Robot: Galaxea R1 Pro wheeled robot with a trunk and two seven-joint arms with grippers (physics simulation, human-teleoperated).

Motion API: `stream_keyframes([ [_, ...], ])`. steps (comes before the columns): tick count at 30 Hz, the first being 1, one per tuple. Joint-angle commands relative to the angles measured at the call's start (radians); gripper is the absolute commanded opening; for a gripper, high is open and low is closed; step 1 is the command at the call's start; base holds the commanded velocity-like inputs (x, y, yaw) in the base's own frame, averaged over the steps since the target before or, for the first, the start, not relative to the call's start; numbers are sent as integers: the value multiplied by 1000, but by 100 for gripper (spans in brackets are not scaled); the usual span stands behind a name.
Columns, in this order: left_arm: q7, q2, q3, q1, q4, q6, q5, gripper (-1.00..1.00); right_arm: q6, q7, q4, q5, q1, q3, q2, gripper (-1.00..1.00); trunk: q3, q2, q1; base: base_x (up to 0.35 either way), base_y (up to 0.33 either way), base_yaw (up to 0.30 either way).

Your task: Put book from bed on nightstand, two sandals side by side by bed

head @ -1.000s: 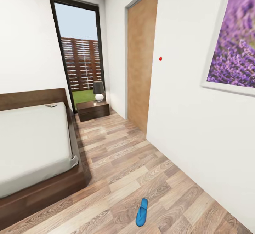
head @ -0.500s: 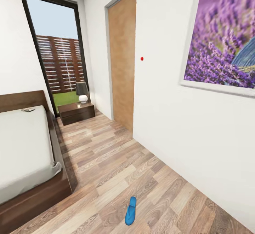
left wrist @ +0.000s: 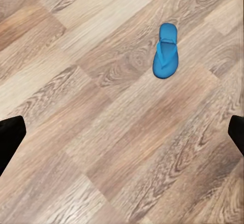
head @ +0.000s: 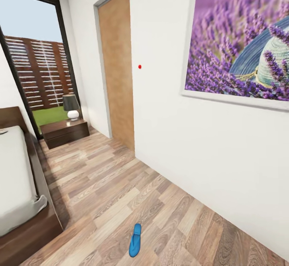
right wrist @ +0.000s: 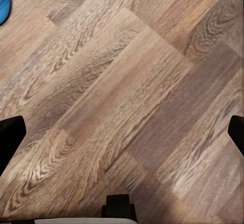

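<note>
One blue sandal [head: 135,240] lies on the wood-plank floor, in the aisle between the bed [head: 16,185] and the white wall. The left wrist view shows the same kind of sandal [left wrist: 165,50] lying flat beyond my left gripper [left wrist: 122,137], which is open, with its dark fingertips [left wrist: 10,137] far apart and holding nothing. My right gripper [right wrist: 122,137] is open over bare planks, with a blue sandal edge [right wrist: 4,0] in the corner. The nightstand [head: 66,132] stands at the far end beside the bed. A sliver of the book [head: 2,131] lies on the mattress at the picture's edge.
A black-shaded lamp [head: 71,106] sits on the nightstand before a tall dark-framed window [head: 36,57]. A brown door [head: 118,69] and a large lavender picture [head: 241,45] are on the right-hand wall. The floor aisle [head: 104,177] runs between bed and wall.
The head view has swung to the right, so the bed, nightstand and sandal have all slid left in the picture. Nothing in the room itself has moved.
</note>
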Motion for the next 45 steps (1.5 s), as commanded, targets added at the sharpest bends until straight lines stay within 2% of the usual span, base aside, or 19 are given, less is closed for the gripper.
stream_keyframes([
  [1,0,0,1,1,-1,-1,1,100,-2,1,0,0,0,-1,0,100,-1,0,0,0,0,-300],
  [8,0,0,1,1,-1,-2,1,100,-2,1,0,0,0,0,1,100,-1,0,0,0,0,-242],
  [17,0,0,1,1,-1,-1,1,100,-2,1,0,0,0,0,1,100,-1,0,0,0,27,-51],
  [32,0,-2,1,1,-1,0,1,100,-2,1,0,0,0,0,2,100,-1,0,0,31,278,-1],
  [45,0,-2,1,1,-1,0,1,100,-2,1,0,0,0,0,2,100,-1,0,0,0,84,0],
])
